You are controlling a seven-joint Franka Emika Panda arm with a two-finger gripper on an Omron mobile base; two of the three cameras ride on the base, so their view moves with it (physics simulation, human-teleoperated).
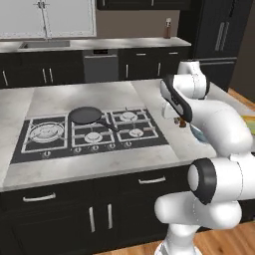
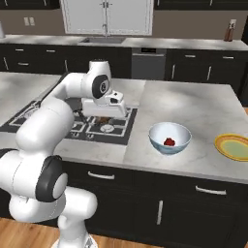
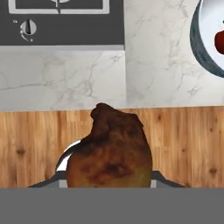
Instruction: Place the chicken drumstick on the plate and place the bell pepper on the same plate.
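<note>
The chicken drumstick [image 3: 109,153], brown and mottled, fills the lower middle of the hand view, and my gripper [image 3: 109,180] is shut on it. The right base view shows the gripper [image 2: 102,117] hanging above the stove's near right corner, left of the white bowl [image 2: 169,138]. In that bowl lies the red bell pepper [image 2: 169,142], which also peeks in at the edge of the hand view as the bell pepper [image 3: 218,40]. The plate [image 2: 234,147], yellow-rimmed with a pale green centre, sits on the counter to the right of the bowl and holds nothing.
A dark pan [image 1: 85,115] rests on the black stove [image 1: 50,149] to the left. The island's front edge drops to wooden floor [image 3: 183,144] below the hand. A bottle [image 1: 168,27] stands on the back counter.
</note>
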